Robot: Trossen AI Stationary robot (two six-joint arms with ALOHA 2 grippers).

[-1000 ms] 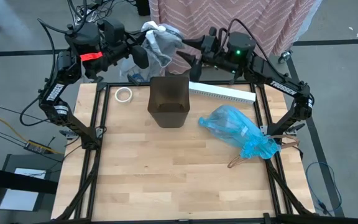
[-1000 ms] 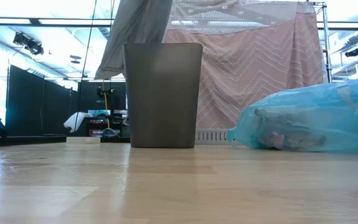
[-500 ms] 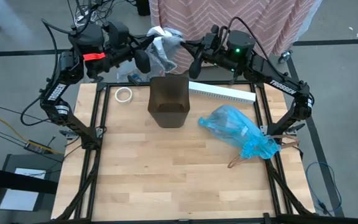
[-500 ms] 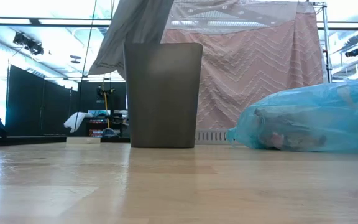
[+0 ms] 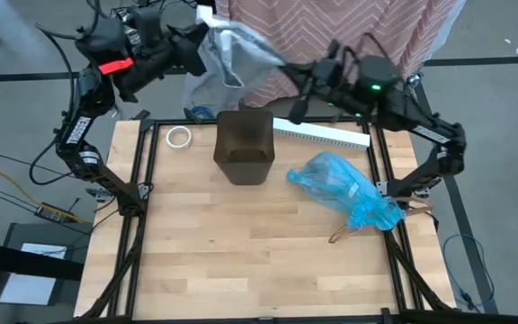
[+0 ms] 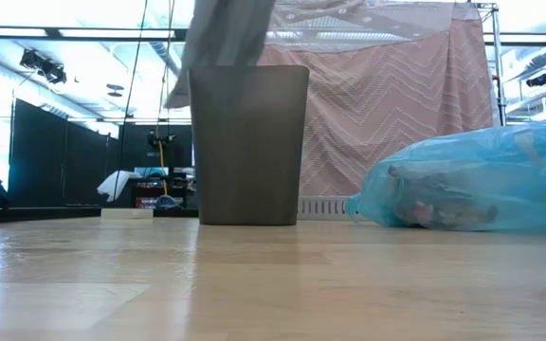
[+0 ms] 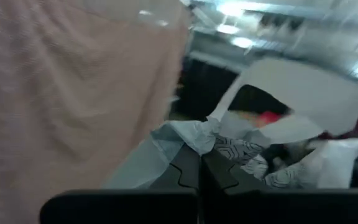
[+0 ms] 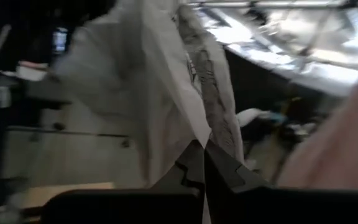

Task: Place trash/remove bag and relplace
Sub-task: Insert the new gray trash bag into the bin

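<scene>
The pale grey translucent bag (image 5: pixel 227 49) is hanging in the air above the far edge of the worktop (image 5: pixel 241 261), just beyond the small dark bin (image 5: pixel 244 144) at roughly twelve o'clock from it, stretched between the two arms. The left gripper (image 5: pixel 196 20) is pinching the bag's upper edge with its jaws fully closed on the plastic, and the right gripper (image 5: pixel 288 70) is clamping the opposite edge just as tightly, so the film is drawn into a slanting sheet — not yet an open mouth. The full blue bag (image 5: pixel 344 189), with trash (image 6: pixel 434 210) showing through it, is lying on its side at about four o'clock from the bin, near the right edge of the worktop and apart from the bin, so the removal looks done and the relining is the step in hand. To do it well, the two grippers would need to be holding separate layers of the rim rather than both layers pinched together; the wrist views are not showing which is the case. Spreading the grip points apart level with each other, centring the mouth over the bin's opening and lowering evenly would let the slack drop inside rather than draping outside — the light bin could tip if the film drags on one wall. A roll of tape (image 5: pixel 179 137) is sitting at nine o'clock from the bin, clear of the work.
</scene>
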